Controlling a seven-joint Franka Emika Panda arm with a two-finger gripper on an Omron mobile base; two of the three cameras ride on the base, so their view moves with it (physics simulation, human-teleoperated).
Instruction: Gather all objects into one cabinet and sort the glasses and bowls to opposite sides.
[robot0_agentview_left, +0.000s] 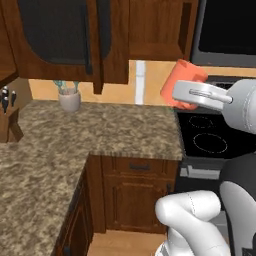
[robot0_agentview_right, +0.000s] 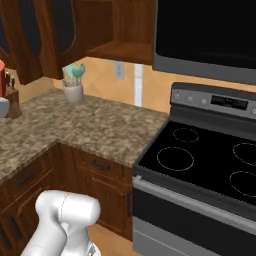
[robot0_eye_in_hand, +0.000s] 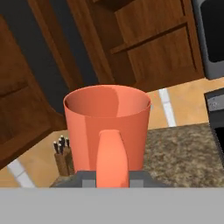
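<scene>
1. A salmon-orange cup is up in the air, well short of the stove and to its left. It tilts in the left base view.
2. In the hand view the same cup sits right in front of the camera, mouth open toward the top, with a handle-like orange strip running down its near side.
3. The gripper is at the cup in the left base view, its white hand reaching in from the right against the cup's lower side. In the hand view the fingers are closed on either side of the cup's handle, clamping it.
4. The wooden wall cabinet hangs above the counter to the left of the cup, its dark-panelled doors swung open. In the hand view a plank shelf shows past the cup.
5. On the speckled counter a white pot of utensils stands near the wall, and a knife block stands at the far left.
</scene>
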